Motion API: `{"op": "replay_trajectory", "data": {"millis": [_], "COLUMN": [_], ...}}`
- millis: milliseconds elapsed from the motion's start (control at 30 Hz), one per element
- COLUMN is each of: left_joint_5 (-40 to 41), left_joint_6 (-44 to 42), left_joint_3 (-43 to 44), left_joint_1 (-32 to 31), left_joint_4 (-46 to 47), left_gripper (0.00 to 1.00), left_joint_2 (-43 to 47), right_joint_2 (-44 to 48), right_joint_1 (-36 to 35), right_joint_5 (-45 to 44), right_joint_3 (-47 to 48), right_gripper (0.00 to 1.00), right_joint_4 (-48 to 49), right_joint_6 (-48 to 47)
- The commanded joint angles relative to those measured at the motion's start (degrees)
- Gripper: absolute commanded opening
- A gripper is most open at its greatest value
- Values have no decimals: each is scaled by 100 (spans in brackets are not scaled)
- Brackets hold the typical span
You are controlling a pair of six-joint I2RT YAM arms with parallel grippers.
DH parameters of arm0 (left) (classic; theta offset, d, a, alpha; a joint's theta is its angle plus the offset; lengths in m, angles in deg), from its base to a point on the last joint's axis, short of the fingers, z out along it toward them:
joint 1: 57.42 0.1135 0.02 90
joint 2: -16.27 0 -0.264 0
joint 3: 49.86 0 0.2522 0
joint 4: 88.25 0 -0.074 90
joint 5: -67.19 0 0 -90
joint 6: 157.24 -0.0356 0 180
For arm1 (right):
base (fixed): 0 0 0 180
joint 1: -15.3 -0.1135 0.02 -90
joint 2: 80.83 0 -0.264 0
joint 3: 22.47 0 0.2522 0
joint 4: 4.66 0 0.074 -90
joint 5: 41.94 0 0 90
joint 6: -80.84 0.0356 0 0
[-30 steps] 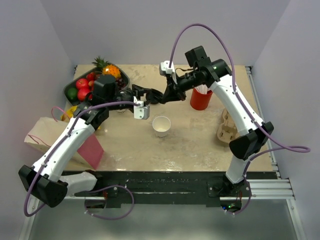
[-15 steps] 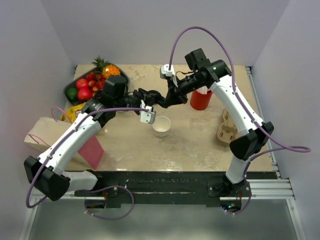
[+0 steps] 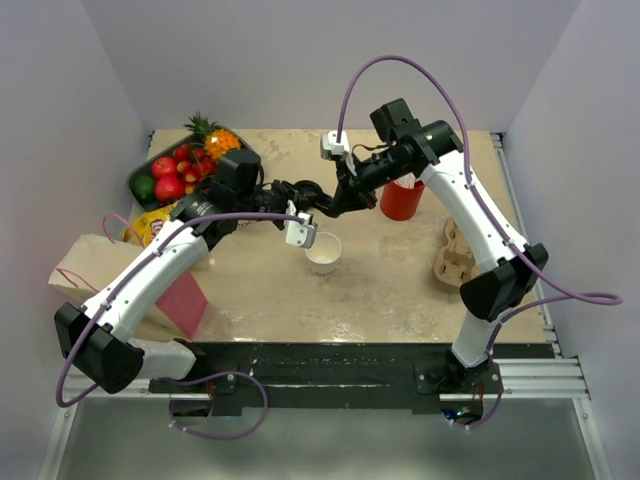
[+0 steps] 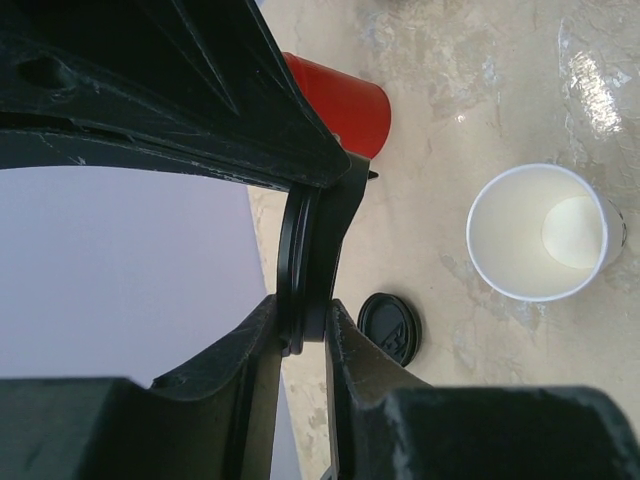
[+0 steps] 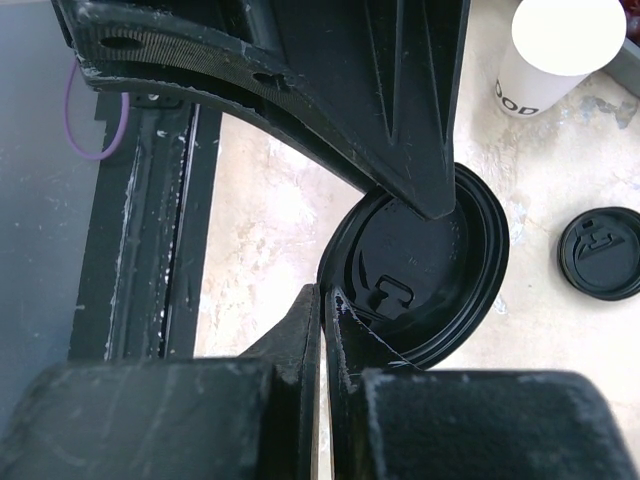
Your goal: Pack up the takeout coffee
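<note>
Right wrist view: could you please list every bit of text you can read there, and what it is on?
"DOD": black print on the side of the white cup, the rest out of sight.
Held lid and table lid: raised marks only, no words readable.

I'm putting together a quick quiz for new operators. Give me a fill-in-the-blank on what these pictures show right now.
The left gripper and the right gripper both pinch one black ____. A second lid lies flat on the ____. The upright, uncovered paper cup is ____. The cup of straws is ____.
Missing words: lid, table, white, red.
</note>
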Motion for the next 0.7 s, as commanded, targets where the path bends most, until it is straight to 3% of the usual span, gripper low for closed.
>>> {"op": "replay_trajectory", "data": {"millis": [0, 233, 367, 567, 667], "left_joint_5": [-117, -38, 33, 24, -89], "left_joint_6": [-90, 94, 507, 2061, 3107], "left_joint_3": [263, 254, 193, 26, -106], "left_joint_1": [-51, -51, -51, -42, -25], "left_joint_4": [71, 18, 35, 466, 790], "left_gripper": [12, 8, 6, 5, 6], "left_joint_2": [-34, 1, 45, 62, 62], "right_joint_2": [210, 254, 438, 860, 922], "right_joint_1": [-17, -17, 184, 1106, 1319], "right_joint_5": [42, -169, -284, 94, 51], "right_joint_3": [22, 232, 338, -118, -391], "right_gripper": [0, 27, 43, 56, 57], "right_joint_4": [11, 414, 1116, 3295, 3869], "right_joint_6": [80, 457, 1202, 3265, 3631]}}
